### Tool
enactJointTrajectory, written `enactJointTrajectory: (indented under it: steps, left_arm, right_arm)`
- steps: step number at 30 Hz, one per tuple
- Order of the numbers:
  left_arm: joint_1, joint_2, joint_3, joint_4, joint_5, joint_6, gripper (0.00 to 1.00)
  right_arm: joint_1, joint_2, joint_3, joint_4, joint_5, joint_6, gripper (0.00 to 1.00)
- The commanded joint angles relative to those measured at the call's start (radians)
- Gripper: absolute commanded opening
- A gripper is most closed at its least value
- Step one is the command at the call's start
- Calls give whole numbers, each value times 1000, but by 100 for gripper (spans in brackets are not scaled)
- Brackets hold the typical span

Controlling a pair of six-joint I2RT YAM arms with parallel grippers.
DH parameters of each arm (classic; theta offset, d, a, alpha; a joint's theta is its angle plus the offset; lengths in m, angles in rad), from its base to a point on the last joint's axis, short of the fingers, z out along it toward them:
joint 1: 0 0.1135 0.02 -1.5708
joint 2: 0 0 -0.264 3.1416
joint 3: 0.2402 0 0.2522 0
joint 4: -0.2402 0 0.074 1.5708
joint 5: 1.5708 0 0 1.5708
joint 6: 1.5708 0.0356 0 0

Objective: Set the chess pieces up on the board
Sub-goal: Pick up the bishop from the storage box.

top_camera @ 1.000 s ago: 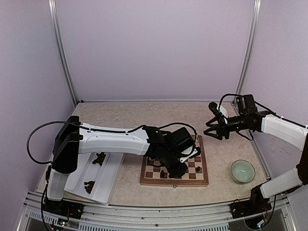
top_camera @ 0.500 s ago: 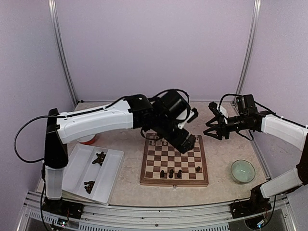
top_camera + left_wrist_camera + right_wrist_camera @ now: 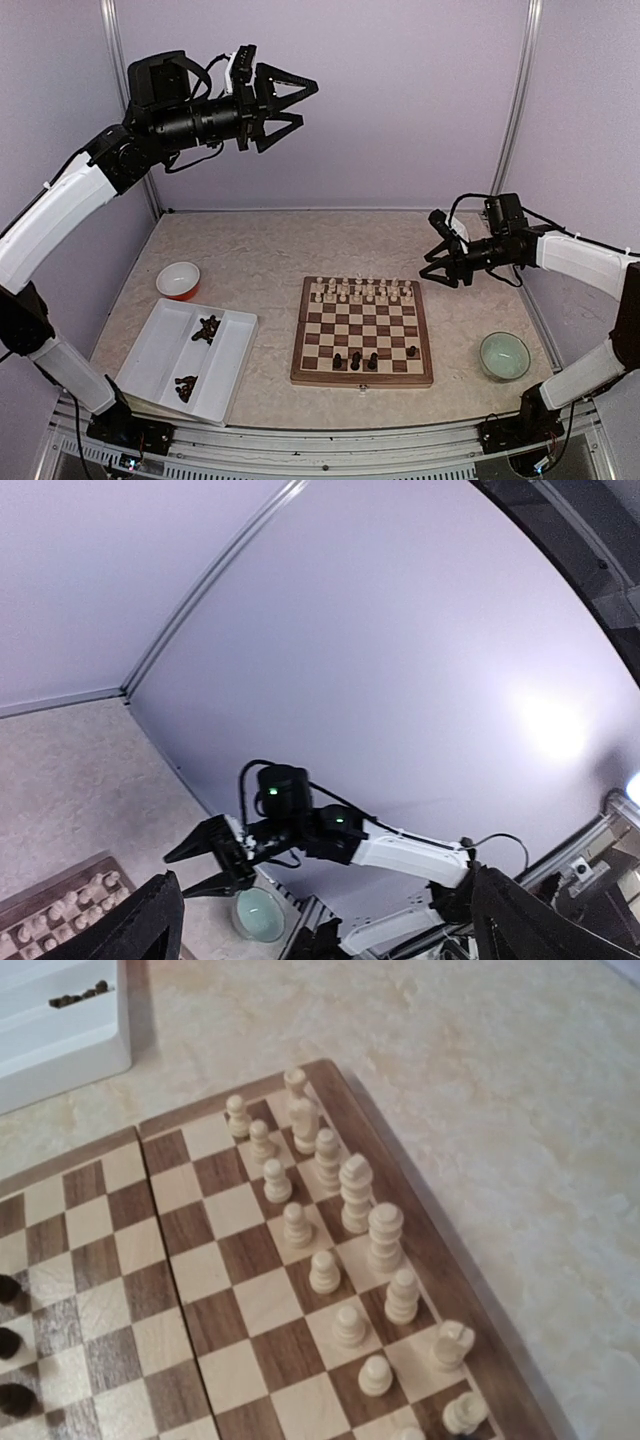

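A beige, marbled tabletop (image 3: 250, 250) is enclosed by plain lavender walls (image 3: 330, 100) with aluminium posts (image 3: 522, 100) at the far corners. The board (image 3: 362, 380) lies flat near the table's centre. It is square and wooden, with dark brown and cream squares inside a brown frame, and its edges run roughly parallel to the table's near edge. In the right wrist view a seam crosses it from the left edge to the right edge. Turned cream-white pieces (image 3: 360, 291) fill the two far ranks from left to right. Four dark chess pieces (image 3: 355, 360) stand upright on the near ranks; their types are probably too small to identify from above. More dark pieces lie heaped in two compartments of a white divided plastic tray (image 3: 160, 345) left of the board. A red bowl (image 3: 178, 279) sits beyond the tray, and a pale green bowl (image 3: 504, 355) sits right of the board. The left gripper (image 3: 308, 105) hangs high against the back wall with its fingers spread wide and empty. The right gripper (image 3: 432, 270) hovers beside the board's far right corner, fingers apart, holding nothing.
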Motion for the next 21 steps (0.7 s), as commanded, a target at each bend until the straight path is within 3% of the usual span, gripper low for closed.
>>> enactJointTrajectory:
  steps: [1,17,21]
  left_arm:
    - [-7,-17,-34,149,104,-100,99]
    - [6,6,-89,315,217,-143,99]
    - [-42,-10,-21,95,-24,53,99]
  right_arm:
    - [-10,32,34,-36,9,14,56]
    - [-10,14,21,-27,26,13,56]
    - [-10,2,20,-23,26,10,56]
